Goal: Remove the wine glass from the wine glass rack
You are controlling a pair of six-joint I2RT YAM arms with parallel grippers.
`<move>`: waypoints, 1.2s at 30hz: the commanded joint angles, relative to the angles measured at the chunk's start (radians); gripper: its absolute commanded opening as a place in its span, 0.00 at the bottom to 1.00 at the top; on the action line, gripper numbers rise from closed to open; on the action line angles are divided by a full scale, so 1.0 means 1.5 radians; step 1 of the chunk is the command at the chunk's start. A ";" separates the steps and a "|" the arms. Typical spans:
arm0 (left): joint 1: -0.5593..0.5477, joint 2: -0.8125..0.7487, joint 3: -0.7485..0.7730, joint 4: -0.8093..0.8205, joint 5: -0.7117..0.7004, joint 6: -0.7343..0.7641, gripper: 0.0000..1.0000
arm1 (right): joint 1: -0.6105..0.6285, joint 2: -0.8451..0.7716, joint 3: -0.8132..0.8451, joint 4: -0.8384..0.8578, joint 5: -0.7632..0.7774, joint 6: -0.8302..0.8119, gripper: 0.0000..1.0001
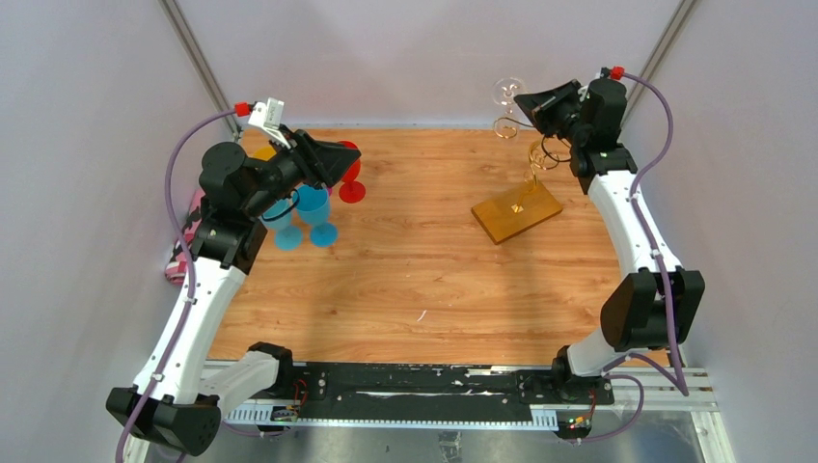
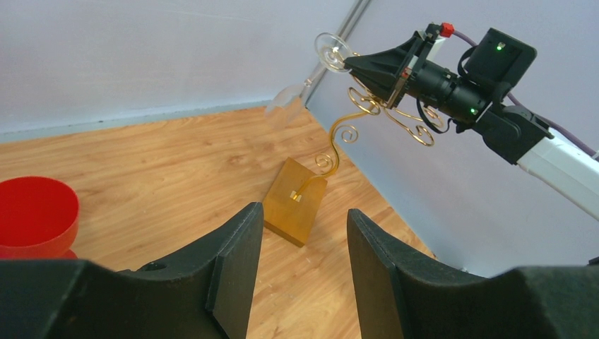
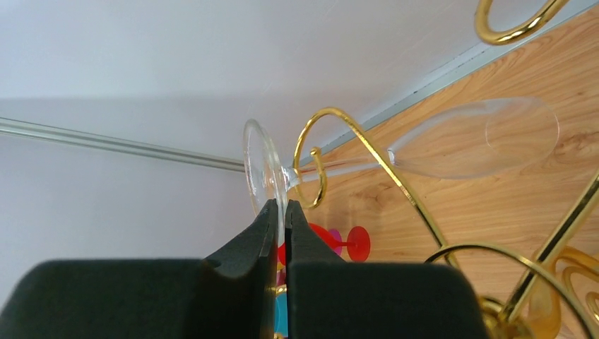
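Note:
The wine glass rack [image 1: 531, 178] is gold wire on an amber wooden base [image 1: 517, 211] at the table's back right; it also shows in the left wrist view [image 2: 339, 138]. A clear wine glass [image 3: 466, 141] hangs upside down with its stem through a gold scroll [image 3: 332, 152]. Its round foot [image 1: 507, 91] shows at the rack's top. My right gripper [image 3: 280, 208] is shut on the edge of the foot [image 3: 263, 169]. My left gripper [image 2: 304, 233] is open and empty, held above the table's left side, pointing toward the rack.
Red [image 1: 351, 176] and blue [image 1: 313, 214] plastic glasses stand at the table's back left under my left arm [image 1: 260, 178]. A red cup [image 2: 32, 212] shows in the left wrist view. Grey walls close in at the back and sides.

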 commanded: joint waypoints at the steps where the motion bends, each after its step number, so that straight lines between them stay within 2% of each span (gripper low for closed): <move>1: 0.001 0.004 -0.009 0.023 0.013 -0.008 0.52 | 0.009 -0.044 0.005 -0.013 0.026 -0.033 0.00; 8: 0.001 0.005 -0.006 0.019 0.012 -0.007 0.51 | 0.004 -0.041 0.057 -0.077 0.025 -0.058 0.00; 16: 0.001 0.018 -0.004 0.022 0.012 -0.010 0.50 | 0.004 -0.042 0.051 -0.072 0.023 -0.067 0.00; 21: 0.001 0.019 -0.007 0.026 0.013 -0.013 0.49 | 0.002 0.023 0.139 -0.092 -0.004 -0.067 0.00; 26: 0.001 0.017 -0.009 0.022 0.010 -0.010 0.49 | -0.001 0.064 0.181 -0.111 0.004 -0.074 0.00; 36: 0.001 0.021 -0.012 0.019 0.007 -0.004 0.48 | -0.022 0.044 0.138 -0.090 0.030 -0.074 0.00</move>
